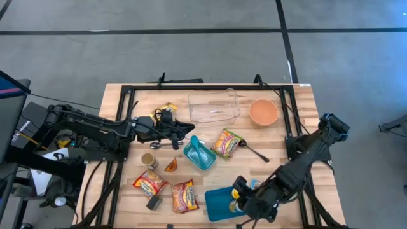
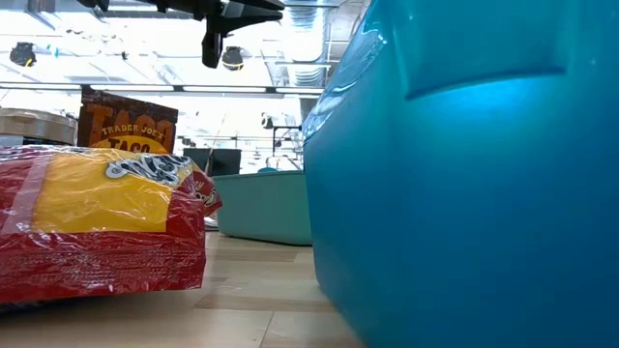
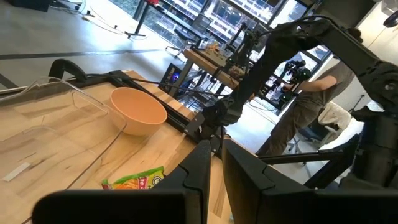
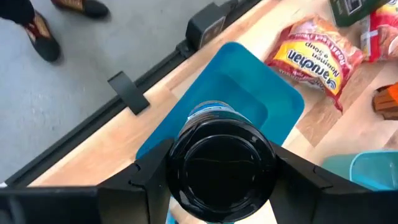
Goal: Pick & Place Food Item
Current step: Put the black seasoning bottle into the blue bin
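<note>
Blue bin (image 1: 219,202) at near edge is blocked from above by right gripper (image 1: 245,202) w/ black-lidded jar (image 4: 222,163); noodle packs (image 1: 184,195) crowd its left side. Bare wood is left btw orange bowl (image 1: 263,112) & right arm

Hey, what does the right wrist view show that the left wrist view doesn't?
Only the right wrist view: the right gripper closed on a black-lidded jar above the blue bin, a ramen packet beside the bin, and a person's shoes on the floor.

Only the left wrist view: the left gripper with fingers shut and nothing between them, the orange bowl, the clear container, and a person standing beyond the table.

Both: the wooden tabletop and its black frame.
</note>
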`<action>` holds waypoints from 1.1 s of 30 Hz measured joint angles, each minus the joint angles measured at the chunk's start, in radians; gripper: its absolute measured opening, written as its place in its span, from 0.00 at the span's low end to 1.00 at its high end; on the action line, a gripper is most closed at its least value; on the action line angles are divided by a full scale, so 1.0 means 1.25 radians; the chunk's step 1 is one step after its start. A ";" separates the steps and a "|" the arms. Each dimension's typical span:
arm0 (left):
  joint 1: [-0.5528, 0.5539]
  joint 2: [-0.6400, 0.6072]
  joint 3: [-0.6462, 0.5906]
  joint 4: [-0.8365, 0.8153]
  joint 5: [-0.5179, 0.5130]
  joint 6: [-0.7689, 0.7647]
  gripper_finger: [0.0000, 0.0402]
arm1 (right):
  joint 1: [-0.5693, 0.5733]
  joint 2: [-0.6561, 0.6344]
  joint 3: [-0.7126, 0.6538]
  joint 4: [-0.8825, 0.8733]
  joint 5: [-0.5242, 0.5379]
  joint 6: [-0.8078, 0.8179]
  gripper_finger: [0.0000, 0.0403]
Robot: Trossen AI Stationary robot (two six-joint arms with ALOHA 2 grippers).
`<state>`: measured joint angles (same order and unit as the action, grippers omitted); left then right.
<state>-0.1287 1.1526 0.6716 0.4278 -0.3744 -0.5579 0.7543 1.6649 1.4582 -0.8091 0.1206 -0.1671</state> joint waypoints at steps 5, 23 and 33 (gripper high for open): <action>0.000 0.000 0.000 0.000 0.000 0.000 0.09 | -0.004 0.043 0.026 -0.009 -0.018 -0.002 0.49; 0.000 0.000 0.000 0.000 0.004 0.000 0.09 | -0.014 0.100 0.012 -0.019 -0.017 -0.032 0.50; 0.000 0.000 0.000 0.000 0.003 0.000 0.09 | -0.013 0.100 -0.019 -0.013 -0.017 -0.035 0.50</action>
<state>-0.1287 1.1526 0.6716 0.4276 -0.3702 -0.5576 0.7379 1.7901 1.4345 -0.8251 0.0994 -0.2105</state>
